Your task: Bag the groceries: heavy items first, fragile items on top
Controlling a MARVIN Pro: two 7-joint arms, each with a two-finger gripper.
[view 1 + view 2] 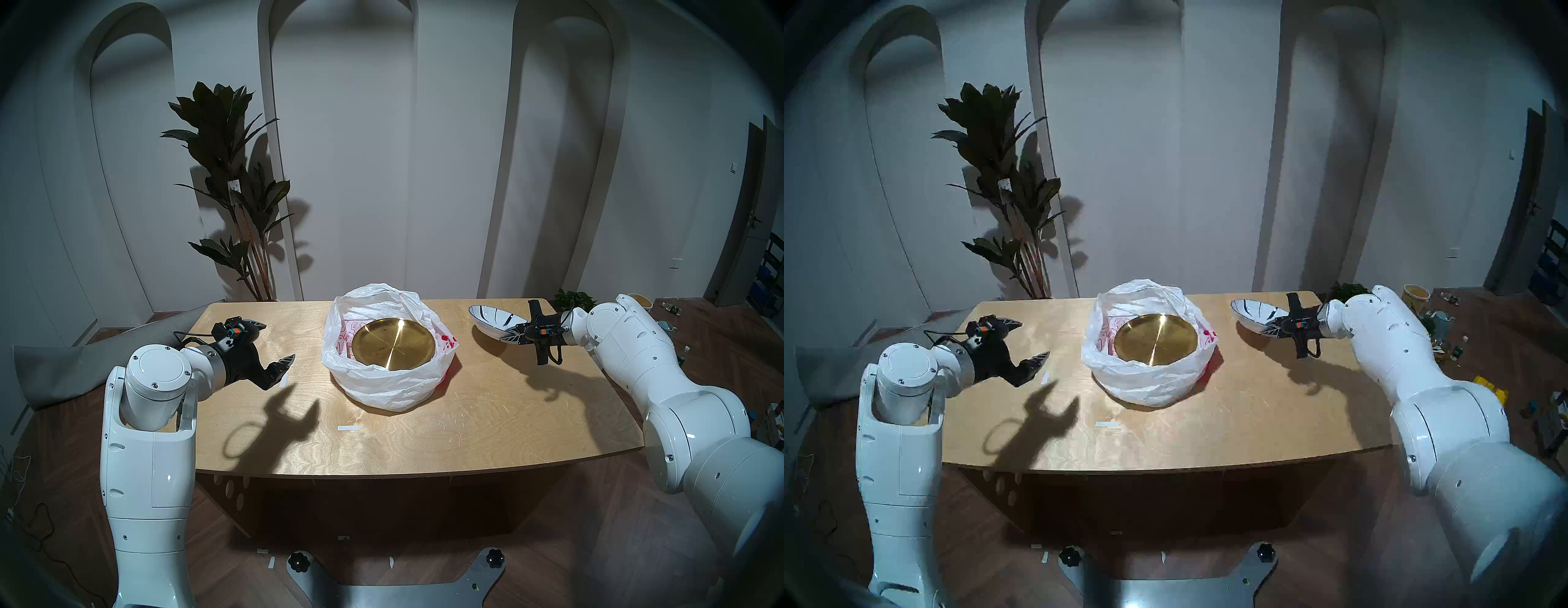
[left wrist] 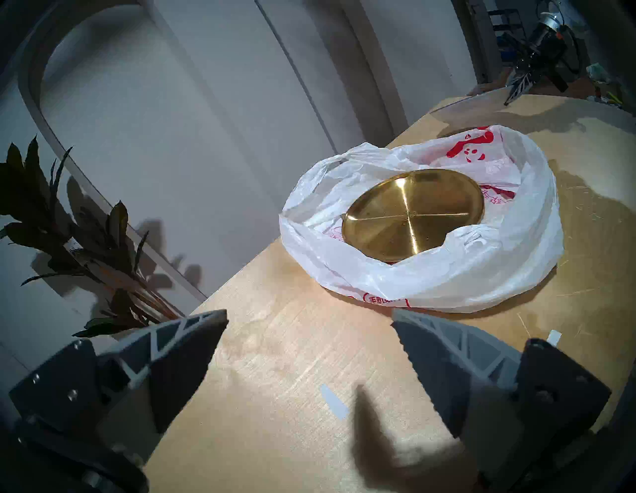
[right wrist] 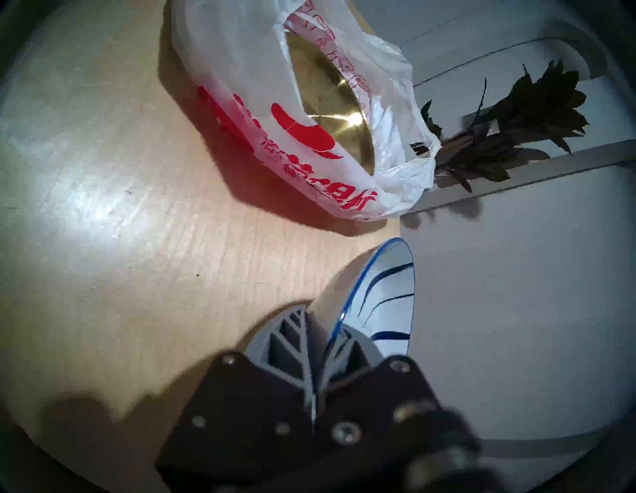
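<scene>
right end effector (image 1: 511, 333) pinches the striped plate's (image 1: 494, 319) rim above the table's (image 1: 424, 424) far right corner — gold tray (image 1: 393, 341) lies in the bag (image 1: 382, 382) mid-table — left end effector (image 1: 275, 344) spread, empty.

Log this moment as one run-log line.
gold tray in bag | right gripper shut on striped plate, lifted | left gripper open, empty

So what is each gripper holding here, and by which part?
The right gripper pinches the white striped plate by its rim, on the right-hand side. The left gripper is open, holding nothing.
</scene>
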